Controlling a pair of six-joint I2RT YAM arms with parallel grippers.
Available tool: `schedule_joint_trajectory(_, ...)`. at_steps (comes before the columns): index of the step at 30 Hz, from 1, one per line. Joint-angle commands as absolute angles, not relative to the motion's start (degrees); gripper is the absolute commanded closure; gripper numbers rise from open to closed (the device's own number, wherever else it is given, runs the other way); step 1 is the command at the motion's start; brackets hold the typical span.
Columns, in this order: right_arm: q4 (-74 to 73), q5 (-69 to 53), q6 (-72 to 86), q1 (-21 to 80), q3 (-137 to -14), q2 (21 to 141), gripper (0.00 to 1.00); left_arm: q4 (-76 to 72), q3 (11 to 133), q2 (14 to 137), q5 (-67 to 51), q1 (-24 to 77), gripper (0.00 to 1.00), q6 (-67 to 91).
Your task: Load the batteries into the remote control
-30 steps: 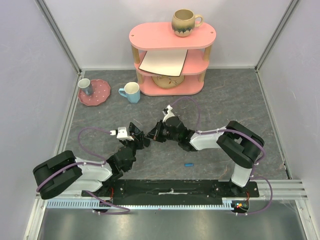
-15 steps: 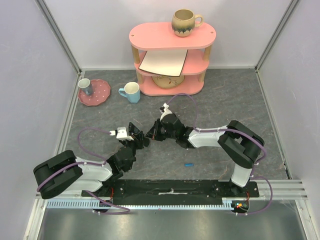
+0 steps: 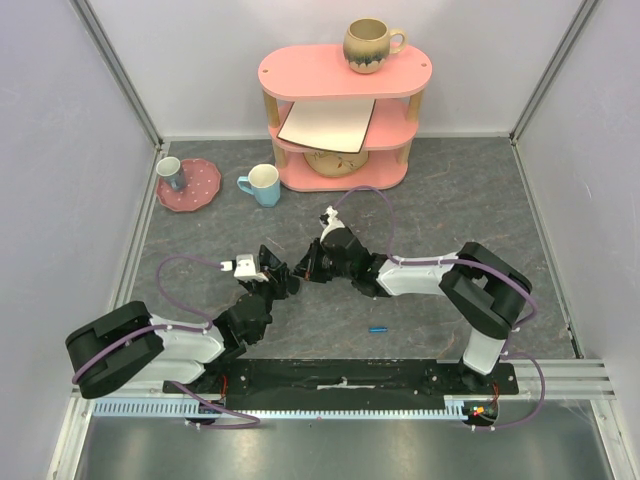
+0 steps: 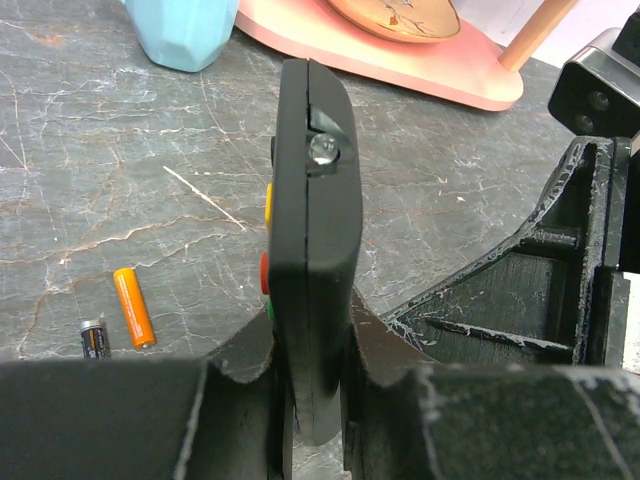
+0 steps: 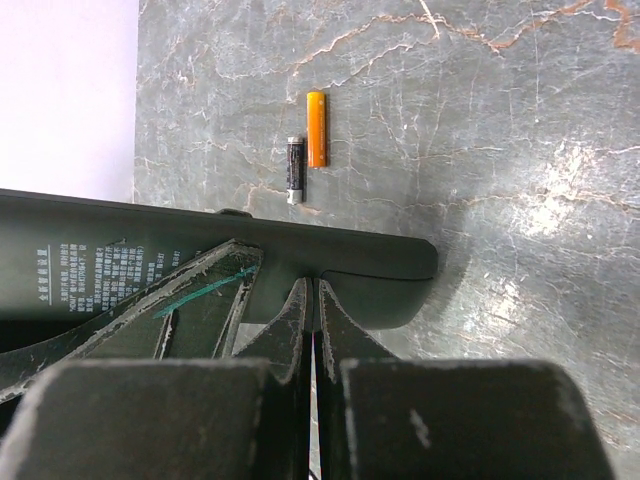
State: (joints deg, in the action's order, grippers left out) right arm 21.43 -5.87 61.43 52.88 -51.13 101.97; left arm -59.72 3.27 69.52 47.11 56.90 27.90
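1. We are stretching the left arm (image 3: 190,340) and right arm (image 3: 430,278) inward until their wrists are meeting over mid-table.
2. The left tool (image 4: 312,385) is clamping the remote control (image 4: 312,215) by its near end, holding it on edge.
3. The right tool (image 5: 313,300) is staying out of any grip: its jaws are fully closed, with the tips resting against the remote's printed back.
4. The remote is showing slim black plastic, coloured side buttons and a clear bulb.
5. An orange battery (image 4: 133,307) and a dark battery (image 4: 95,338) are lying side by side on the grey marbled table (image 4: 120,150); a blue battery (image 3: 377,328) is lying well apart.
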Motion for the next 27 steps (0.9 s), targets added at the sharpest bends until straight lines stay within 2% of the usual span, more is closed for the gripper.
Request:
schedule_joint_trajectory(1,12.75,-3.78,59.06,53.53,-48.87,101.52,1.0,-60.56,3.25,68.64,45.79,58.01,0.98,26.72)
schedule_joint_trajectory(13,11.07,-2.02,58.1,53.26,-47.29,97.56,1.0,-60.38,2.81,67.94,45.7,58.01,0.98,26.63)
schedule_joint_trajectory(17,18.69,-1.85,60.72,53.35,-43.43,94.23,1.0,-60.38,2.64,67.76,45.44,58.01,0.98,26.81)
schedule_joint_trajectory(20,23.35,-1.32,61.69,53.35,-41.05,91.59,0.76,-60.47,2.46,67.76,45.18,57.92,0.98,26.98)
schedule_joint_trajectory(23,27.93,-2.71,62.58,53.09,-39.73,90.44,0.65,-60.64,2.2,67.85,44.83,57.92,0.98,27.16)
schedule_joint_trajectory(27,33.04,-5.09,63.98,53.09,-40.25,91.49,0.63,-61.96,2.02,68.82,44.12,58.01,0.98,27.07)
